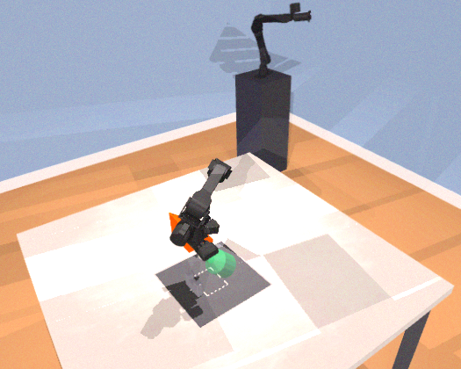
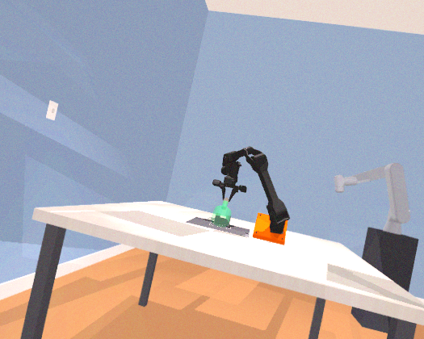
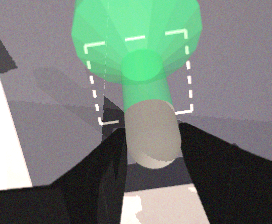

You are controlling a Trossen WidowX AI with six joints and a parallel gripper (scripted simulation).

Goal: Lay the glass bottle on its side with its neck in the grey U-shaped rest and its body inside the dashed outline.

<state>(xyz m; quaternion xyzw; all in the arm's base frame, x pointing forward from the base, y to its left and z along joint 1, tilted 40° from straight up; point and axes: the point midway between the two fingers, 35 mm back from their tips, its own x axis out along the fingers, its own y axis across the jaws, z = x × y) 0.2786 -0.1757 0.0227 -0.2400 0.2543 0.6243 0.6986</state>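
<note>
Tabletop [image 1: 129, 281] [image 2: 175, 226]: bottle [image 1: 220, 263] [image 2: 222, 215] [image 3: 147, 92] below pincer [image 2: 227, 199] [image 3: 152, 132].
</note>
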